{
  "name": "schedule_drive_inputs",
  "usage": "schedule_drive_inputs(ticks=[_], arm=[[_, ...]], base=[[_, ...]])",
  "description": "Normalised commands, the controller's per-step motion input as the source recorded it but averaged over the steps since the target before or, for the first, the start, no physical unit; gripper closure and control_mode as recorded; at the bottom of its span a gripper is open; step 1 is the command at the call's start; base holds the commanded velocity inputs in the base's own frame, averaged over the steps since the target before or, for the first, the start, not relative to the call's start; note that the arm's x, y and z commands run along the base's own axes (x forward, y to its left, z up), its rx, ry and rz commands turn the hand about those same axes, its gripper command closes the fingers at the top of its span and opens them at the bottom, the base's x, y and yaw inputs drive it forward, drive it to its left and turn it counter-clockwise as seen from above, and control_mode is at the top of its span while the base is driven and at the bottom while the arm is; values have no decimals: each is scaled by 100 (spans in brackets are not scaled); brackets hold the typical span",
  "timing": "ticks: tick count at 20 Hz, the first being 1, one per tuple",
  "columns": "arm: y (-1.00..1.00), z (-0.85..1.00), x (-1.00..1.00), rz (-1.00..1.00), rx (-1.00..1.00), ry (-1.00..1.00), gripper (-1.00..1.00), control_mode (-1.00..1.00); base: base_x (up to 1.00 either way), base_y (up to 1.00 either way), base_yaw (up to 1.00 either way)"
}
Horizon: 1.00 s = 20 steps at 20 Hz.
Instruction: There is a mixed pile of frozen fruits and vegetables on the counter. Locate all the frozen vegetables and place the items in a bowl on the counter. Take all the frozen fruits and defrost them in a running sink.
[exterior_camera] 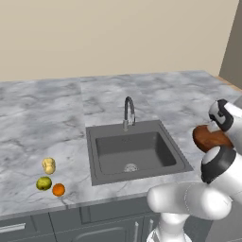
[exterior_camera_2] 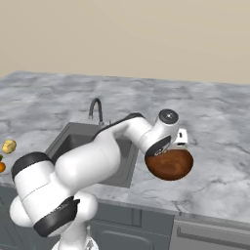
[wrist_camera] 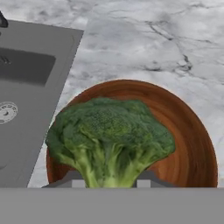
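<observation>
In the hand view my gripper (wrist_camera: 108,182) is shut on the green broccoli floret (wrist_camera: 109,135), holding it by its stalk just above the reddish-brown bowl (wrist_camera: 192,144). The bowl (exterior_camera_2: 172,165) stands on the marbled counter (exterior_camera_2: 215,122) to the right of the sink (exterior_camera_2: 73,141), with my hand over it. The bowl (exterior_camera: 208,137) also shows behind my arm in the left base view. The rest of the pile lies left of the sink (exterior_camera: 132,151): the pale potato (exterior_camera: 48,165), the yellow-green fruit (exterior_camera: 44,183) and the orange ball (exterior_camera: 58,189).
A curved grey faucet (exterior_camera: 128,112) rises at the back of the sink. No water shows running from it. Dark grey cabinets (exterior_camera: 94,222) run below the counter's front edge. A beige wall closes off the back.
</observation>
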Motion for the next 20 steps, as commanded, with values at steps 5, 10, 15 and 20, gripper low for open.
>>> schedule_drive_inputs(ticks=[5,10,15,20], arm=[[-17,-26,0,0,-3,5,100,-100],[-16,-38,0,0,0,3,100,-100],[-8,-48,1,0,0,3,100,-100],[-9,-21,7,0,0,1,100,-100]], base=[[0,0,0],[0,0,0],[0,0,0],[0,0,0]])
